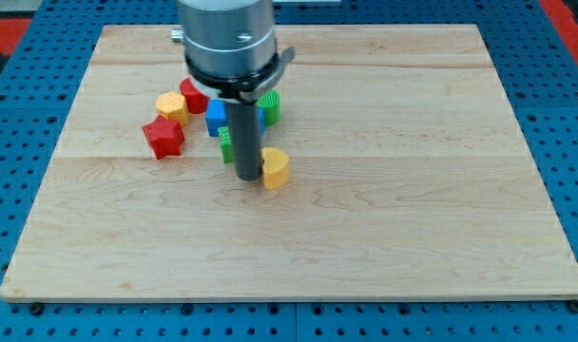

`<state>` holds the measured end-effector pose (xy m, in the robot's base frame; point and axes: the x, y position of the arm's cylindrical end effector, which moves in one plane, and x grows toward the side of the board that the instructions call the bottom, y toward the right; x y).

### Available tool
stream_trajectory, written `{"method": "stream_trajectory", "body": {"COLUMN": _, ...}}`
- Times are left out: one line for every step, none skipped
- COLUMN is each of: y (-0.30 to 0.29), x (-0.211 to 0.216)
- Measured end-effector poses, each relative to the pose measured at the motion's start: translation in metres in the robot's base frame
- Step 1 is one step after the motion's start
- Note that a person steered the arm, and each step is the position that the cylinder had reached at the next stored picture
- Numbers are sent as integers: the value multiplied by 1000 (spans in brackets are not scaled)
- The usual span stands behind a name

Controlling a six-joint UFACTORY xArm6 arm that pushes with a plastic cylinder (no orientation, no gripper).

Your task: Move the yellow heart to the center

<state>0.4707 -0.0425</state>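
Note:
The yellow heart (pixel 275 167) lies on the wooden board (pixel 384 209), a little left of the board's middle. My tip (pixel 247 178) rests on the board right beside the heart's left side, touching or nearly touching it. The rod rises from there to the arm's grey body at the view's top, hiding part of the blocks behind it.
A cluster of blocks sits above and left of the tip: a red star (pixel 163 137), a yellow hexagon (pixel 171 105), a red block (pixel 194 96), a blue block (pixel 216 118), a green block (pixel 271 105) and another green block (pixel 226 147) partly hidden by the rod.

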Motion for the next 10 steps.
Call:
{"method": "stream_trajectory", "body": {"y": 3, "x": 11}}
{"method": "stream_trajectory", "body": {"y": 25, "x": 36}}
{"method": "stream_trajectory", "body": {"y": 45, "x": 38}}
{"method": "stream_trajectory", "body": {"y": 41, "x": 15}}
{"method": "stream_trajectory", "body": {"y": 33, "x": -18}}
{"method": "stream_trajectory", "body": {"y": 36, "x": -20}}
{"method": "stream_trajectory", "body": {"y": 37, "x": -19}}
{"method": "stream_trajectory", "body": {"y": 34, "x": -16}}
{"method": "stream_trajectory", "body": {"y": 33, "x": -18}}
{"method": "stream_trajectory", "body": {"y": 30, "x": -22}}
